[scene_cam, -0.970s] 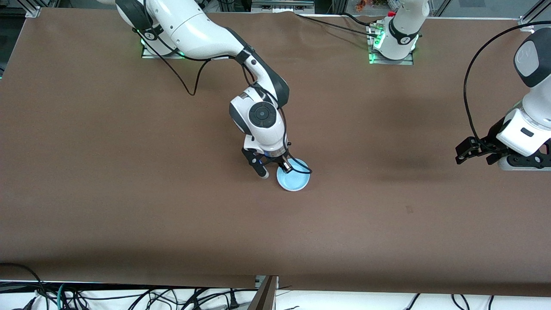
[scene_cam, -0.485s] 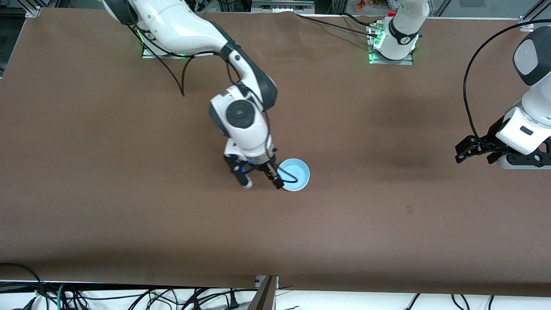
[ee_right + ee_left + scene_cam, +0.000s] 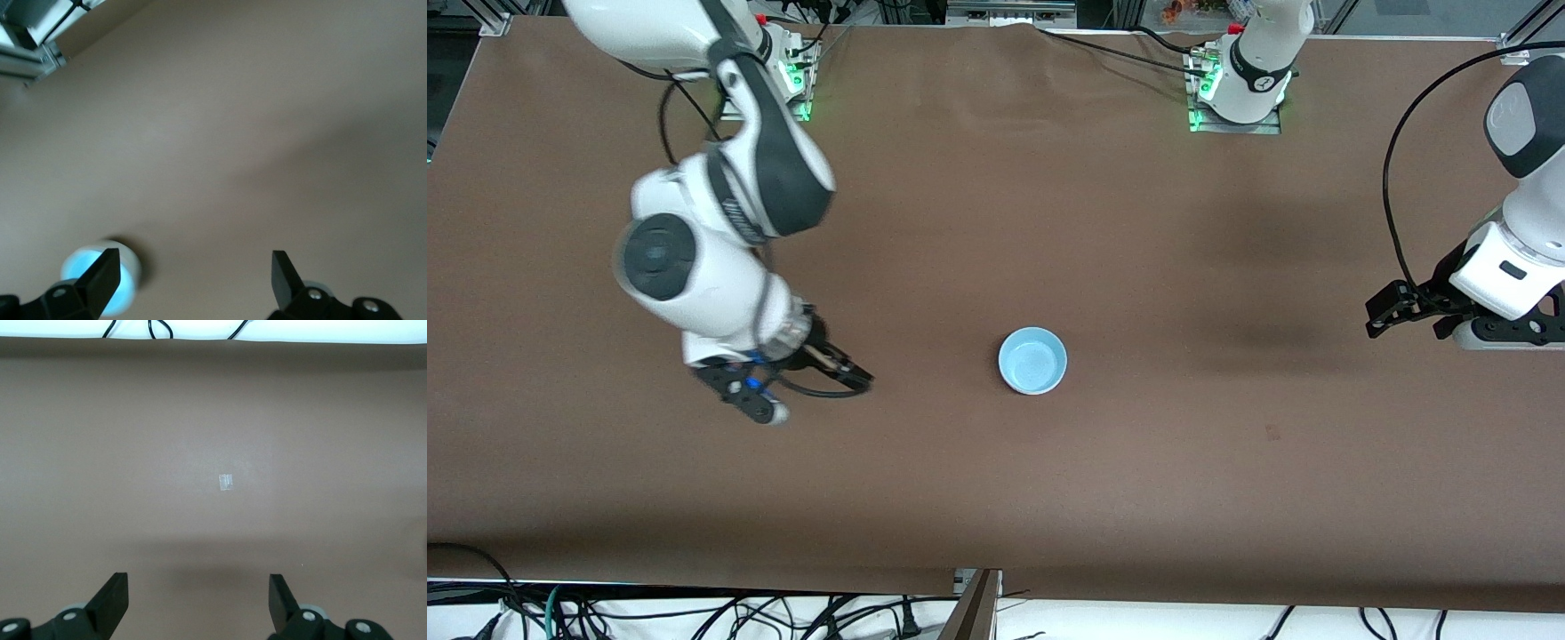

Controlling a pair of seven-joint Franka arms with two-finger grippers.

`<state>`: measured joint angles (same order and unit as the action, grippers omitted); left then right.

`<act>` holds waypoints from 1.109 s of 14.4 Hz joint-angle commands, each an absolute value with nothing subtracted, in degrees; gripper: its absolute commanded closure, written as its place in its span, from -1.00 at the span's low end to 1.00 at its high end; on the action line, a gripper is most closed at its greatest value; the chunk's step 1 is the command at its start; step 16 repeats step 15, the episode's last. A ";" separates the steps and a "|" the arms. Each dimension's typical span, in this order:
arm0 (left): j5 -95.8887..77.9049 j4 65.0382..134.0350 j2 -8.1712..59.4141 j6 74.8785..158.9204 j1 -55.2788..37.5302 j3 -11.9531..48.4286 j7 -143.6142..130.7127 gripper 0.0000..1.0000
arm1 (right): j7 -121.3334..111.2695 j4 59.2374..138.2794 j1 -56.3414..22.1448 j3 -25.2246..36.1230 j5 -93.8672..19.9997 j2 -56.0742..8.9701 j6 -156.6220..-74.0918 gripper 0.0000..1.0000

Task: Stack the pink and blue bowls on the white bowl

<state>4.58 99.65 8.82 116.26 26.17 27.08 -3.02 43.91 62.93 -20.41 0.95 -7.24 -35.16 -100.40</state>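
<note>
1. The blue bowl [image 3: 1032, 360] sits upright mid-desk, well apart from the right claw [image 3: 814, 398], which hangs over bare desk [image 3: 1138, 498] toward the right arm's end with its fingers spread and nothing between them.
2. The left claw [image 3: 1405, 317] waits over the left arm's end, fingers apart and empty; the bowl lies between the two claws, neither touching it.
3. Round, so it has no long axis to line up with.
4. Pale blue plain plastic, empty inside. In the right wrist view a white edge shows around the blue; I can't tell whether other bowls sit beneath it.
</note>
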 commanded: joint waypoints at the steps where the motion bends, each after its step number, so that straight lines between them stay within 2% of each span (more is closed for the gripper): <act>1: 5.36 101.60 7.29 117.33 26.72 27.33 0.60 -0.91 | 28.18 64.60 -16.71 1.75 -6.95 -29.90 -91.44 -1.00; 3: 5.27 101.78 7.21 117.25 26.81 27.33 3.42 -1.00 | 16.40 65.30 -16.43 6.13 -5.98 -25.95 -86.15 -1.00; 4: 5.27 101.78 7.21 117.25 26.72 27.33 3.43 -1.00 | 13.22 68.09 -16.35 7.37 -5.89 -22.97 -85.78 -1.00; 9: 5.19 101.78 7.29 117.16 26.72 27.33 3.34 -1.00 | 8.44 92.42 -13.71 7.47 -1.68 -2.14 -91.13 -1.00; 16: 5.19 101.78 7.29 117.07 26.72 27.33 3.34 -1.00 | 8.44 90.44 -13.97 7.30 -1.23 -2.64 -90.26 -1.00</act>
